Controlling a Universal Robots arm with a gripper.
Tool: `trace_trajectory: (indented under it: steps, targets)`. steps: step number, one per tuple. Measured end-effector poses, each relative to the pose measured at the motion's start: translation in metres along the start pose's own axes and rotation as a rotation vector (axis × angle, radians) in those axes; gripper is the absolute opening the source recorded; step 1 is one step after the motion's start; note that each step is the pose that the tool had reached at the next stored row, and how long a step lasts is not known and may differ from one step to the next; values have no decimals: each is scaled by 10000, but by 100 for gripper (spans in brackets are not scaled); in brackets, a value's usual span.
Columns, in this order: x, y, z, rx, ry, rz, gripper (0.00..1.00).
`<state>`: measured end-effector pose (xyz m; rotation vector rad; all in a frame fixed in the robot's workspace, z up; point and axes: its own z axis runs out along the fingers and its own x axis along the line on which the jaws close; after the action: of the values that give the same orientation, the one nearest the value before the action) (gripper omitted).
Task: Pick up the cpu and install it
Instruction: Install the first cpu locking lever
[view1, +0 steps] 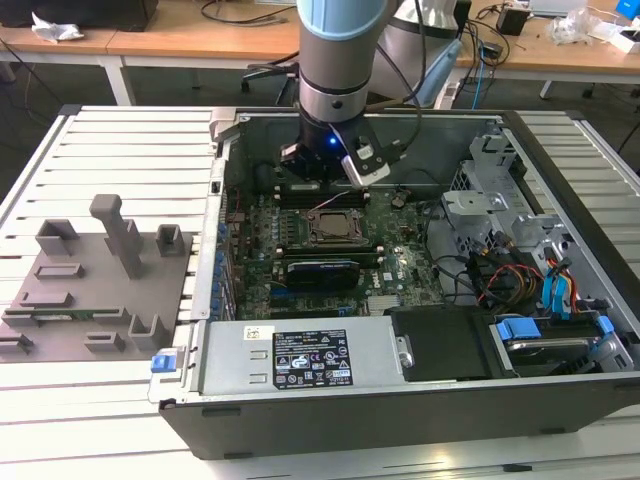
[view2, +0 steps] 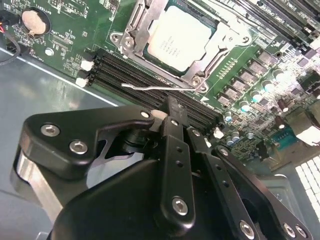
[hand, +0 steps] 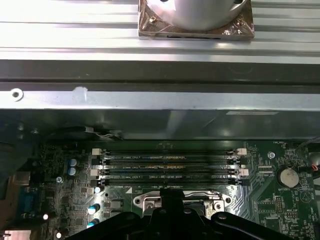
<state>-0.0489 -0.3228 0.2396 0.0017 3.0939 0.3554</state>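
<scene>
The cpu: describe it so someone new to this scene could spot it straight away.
In the exterior view, find the open computer case and the green motherboard inside it. In the second wrist view, beside the black memory slots, a metal-framed socket holds the cpu. It is the one flat, shiny silver-white square there; its neighbours are dark or green.

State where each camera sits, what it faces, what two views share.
Exterior view: off the arm, looking down into the computer case; the arm and gripper show.
Second wrist view: on the arm, looking past the gripper at the cpu in its socket.
First wrist view: on the arm, facing the memory slots; the gripper shows.
Both wrist views share the memory slots.
</scene>
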Motion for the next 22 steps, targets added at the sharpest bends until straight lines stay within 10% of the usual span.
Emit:
trace_trajectory:
  steps: [7, 14, 22]
  targets:
    - [-157, -8, 68, -1, 0, 1, 11]
    - [-160, -3, 171, 0, -86, -19, 11]
    - [-107, -12, 212, -2, -557, -132, 11]
